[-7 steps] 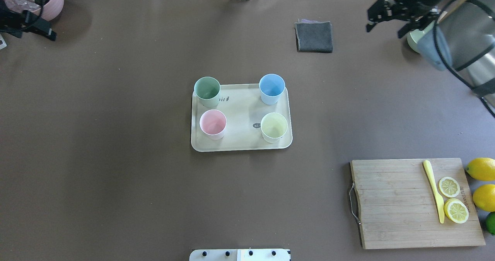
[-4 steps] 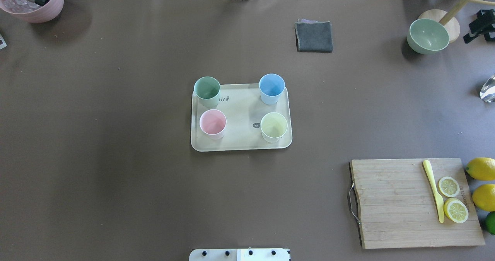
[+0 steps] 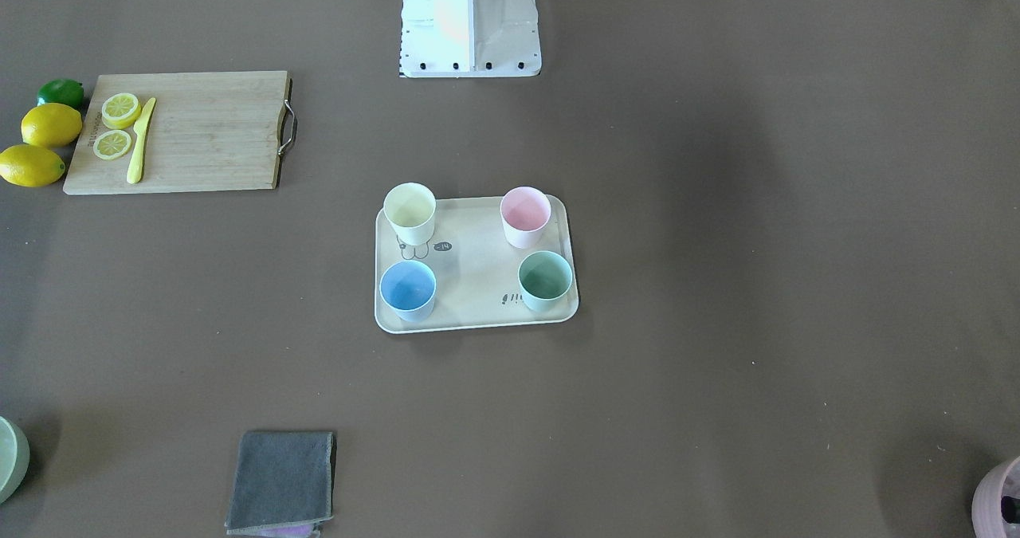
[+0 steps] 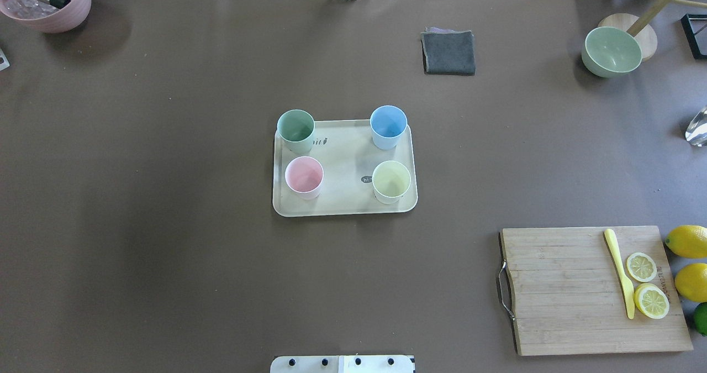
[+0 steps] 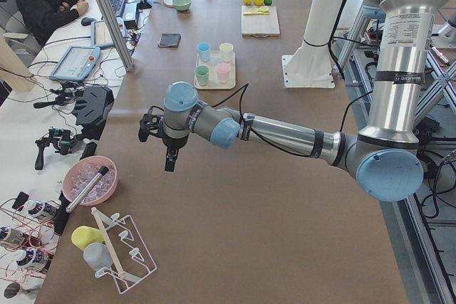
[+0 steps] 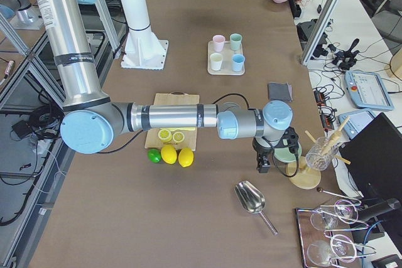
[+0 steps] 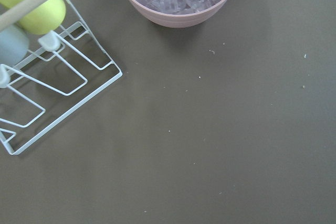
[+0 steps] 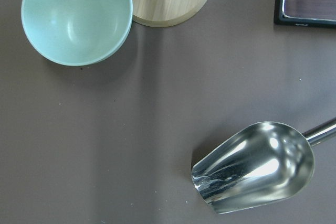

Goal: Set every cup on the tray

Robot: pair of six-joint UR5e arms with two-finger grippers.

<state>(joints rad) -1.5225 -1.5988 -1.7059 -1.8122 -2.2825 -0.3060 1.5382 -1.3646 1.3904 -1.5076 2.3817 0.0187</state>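
1. Brown matting covers the long bench [image 4: 165,224], and at its middle lies the cream rectangular tray with a raised rim [image 4: 342,163].
2. All four cups stand upright on that tray, one near each corner and well apart from one another: the mint green tapered cup [image 4: 296,130], the light blue tapered cup [image 4: 388,125], the pink tapered cup [image 4: 304,176] and the pale yellow tapered cup [image 4: 391,180].
3. Judging from this, the placing looks finished. What remains is to confirm it and leave the tray undisturbed.
4. The mint green tapered cup sits closest to the rim. From the front-facing view its base seems to rest flat inside the corner, not on the rim, so no correction looks needed.
5. The left pincer [image 5: 169,161] hangs over one end of the bench, near the pink bowl of ice [image 7: 173,17] and the white wire rack [image 7: 68,77]. A side view shows it spread.
6. The right pincer [image 6: 264,164] hangs over the opposite end, above the pale green bowl [image 8: 76,17] and the steel scoop [image 8: 257,166]. It is equally spread.
7. With all four cups on the tray, neither pincer can be carrying one.
8. Any further arm travel is best kept high and away from the middle, since these light cups would likely tip at a brush.
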